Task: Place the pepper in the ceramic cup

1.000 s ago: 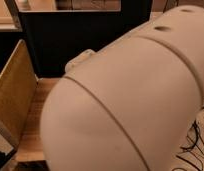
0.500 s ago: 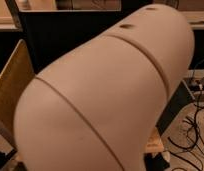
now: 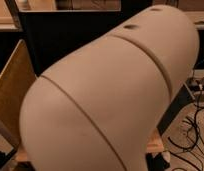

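Note:
My own arm [image 3: 110,95], a large smooth whitish casing with seams and two dark round holes, fills most of the camera view. It hides the work surface. The pepper and the ceramic cup are out of view. The gripper is not in view; only the arm's casing shows.
A wooden board [image 3: 12,87] leans at the left edge. A dark panel [image 3: 65,37] stands behind the arm. Black cables [image 3: 195,132] lie on the floor at the right, beside a dark upright panel [image 3: 177,107]. A strip of light wooden table edge [image 3: 154,145] shows under the arm.
The arm's casing has swung left across the view, now covering the wooden surface that showed at the left a second ago. More floor and cables show at the right.

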`<state>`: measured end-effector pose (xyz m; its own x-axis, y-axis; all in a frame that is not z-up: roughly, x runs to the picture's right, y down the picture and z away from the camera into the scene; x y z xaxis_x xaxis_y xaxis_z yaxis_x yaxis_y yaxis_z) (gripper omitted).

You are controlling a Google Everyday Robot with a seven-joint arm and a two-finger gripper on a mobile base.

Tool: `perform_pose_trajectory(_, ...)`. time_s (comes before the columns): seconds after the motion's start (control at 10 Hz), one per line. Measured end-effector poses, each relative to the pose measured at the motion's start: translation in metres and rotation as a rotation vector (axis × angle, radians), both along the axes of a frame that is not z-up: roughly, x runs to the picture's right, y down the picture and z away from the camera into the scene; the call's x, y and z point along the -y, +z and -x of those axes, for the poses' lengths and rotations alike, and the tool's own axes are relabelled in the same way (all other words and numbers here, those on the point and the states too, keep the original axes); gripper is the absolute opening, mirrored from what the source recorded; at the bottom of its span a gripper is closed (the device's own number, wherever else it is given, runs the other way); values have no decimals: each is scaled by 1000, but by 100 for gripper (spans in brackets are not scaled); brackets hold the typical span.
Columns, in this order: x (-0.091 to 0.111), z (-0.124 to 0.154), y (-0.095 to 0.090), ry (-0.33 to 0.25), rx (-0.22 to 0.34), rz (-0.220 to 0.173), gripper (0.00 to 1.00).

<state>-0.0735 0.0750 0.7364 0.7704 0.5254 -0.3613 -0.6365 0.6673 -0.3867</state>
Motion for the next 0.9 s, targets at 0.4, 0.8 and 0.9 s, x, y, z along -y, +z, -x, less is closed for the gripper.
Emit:
perform_pose_trajectory(0.4,-48,42,27,-73,66,122,80)
perform_pose_trajectory(0.8,-70,86,37,-129,124,177,80)
perform_pose_trajectory(0.9,-73,92,44,-125,114,187,80)
